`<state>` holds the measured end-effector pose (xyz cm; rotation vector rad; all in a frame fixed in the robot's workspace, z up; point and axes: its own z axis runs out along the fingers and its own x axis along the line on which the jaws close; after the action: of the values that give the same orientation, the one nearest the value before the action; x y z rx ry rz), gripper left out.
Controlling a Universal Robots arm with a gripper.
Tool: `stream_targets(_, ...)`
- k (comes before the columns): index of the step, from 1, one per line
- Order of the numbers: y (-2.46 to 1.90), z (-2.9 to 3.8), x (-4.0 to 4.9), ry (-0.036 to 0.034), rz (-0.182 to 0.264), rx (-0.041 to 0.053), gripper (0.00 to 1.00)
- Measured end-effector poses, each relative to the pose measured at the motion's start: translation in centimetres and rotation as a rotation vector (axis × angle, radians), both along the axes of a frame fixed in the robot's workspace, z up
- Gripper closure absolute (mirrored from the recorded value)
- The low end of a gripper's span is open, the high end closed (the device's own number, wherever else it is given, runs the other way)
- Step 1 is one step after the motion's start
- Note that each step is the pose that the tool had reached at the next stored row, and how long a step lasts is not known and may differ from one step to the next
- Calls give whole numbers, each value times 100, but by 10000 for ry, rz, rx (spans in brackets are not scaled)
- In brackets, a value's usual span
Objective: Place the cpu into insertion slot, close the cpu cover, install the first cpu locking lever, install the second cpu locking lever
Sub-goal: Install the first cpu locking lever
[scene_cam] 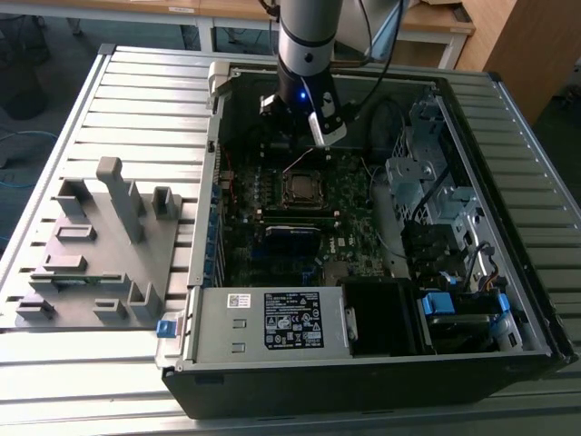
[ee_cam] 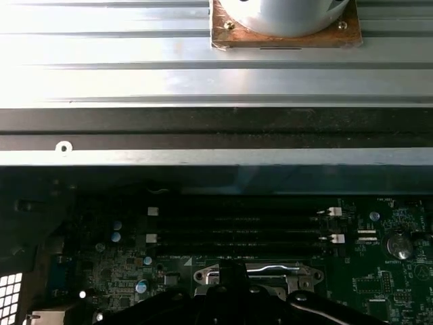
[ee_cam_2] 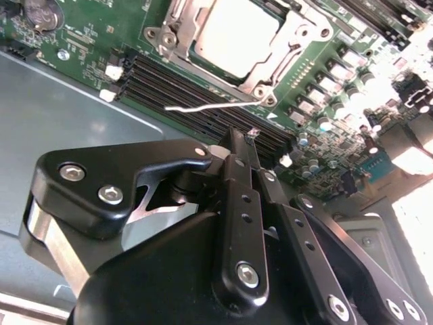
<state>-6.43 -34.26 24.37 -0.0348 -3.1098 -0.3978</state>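
Observation:
The cpu (ee_cam_2: 233, 34) lies with its silver top up in the insertion slot on the green motherboard (ee_cam_2: 81, 40); the slot's pin face is hidden under it. The cpu cover (ee_cam_2: 226, 76) lies down around it as a silvery frame. One thin wire locking lever (ee_cam_2: 203, 106) sticks out unlatched over the memory slots. My gripper (ee_cam_2: 242, 139) hangs just above that lever, shut with nothing in it, not touching the wire. In the exterior view the gripper (scene_cam: 313, 145) is at the far edge of the cpu (scene_cam: 301, 188). In the first wrist view the gripper (ee_cam: 233, 271) is over the socket frame (ee_cam: 298, 274).
Long black memory slots (ee_cam_2: 183, 84) run beside the socket under the lever. The case wall (ee_cam: 216, 159) stands close behind the gripper. A power supply (scene_cam: 272, 318) and a drive cage (scene_cam: 427, 173) fill the case's near and right sides. A grey fixture plate (scene_cam: 100, 245) lies outside.

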Motion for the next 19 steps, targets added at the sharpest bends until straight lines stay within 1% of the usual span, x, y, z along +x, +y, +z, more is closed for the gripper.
stream_targets(6,2,-7,66,1,1,-1,90)
stream_targets(10,3,-8,67,-1,0,0,90)
stream_targets(11,4,-9,68,-2,-1,-17,90)
stream_targets(13,5,-15,68,0,1,-130,90)
stream_targets(16,5,-32,68,0,2,-140,90)
stream_targets(19,9,-64,71,-1,-1,-139,90)
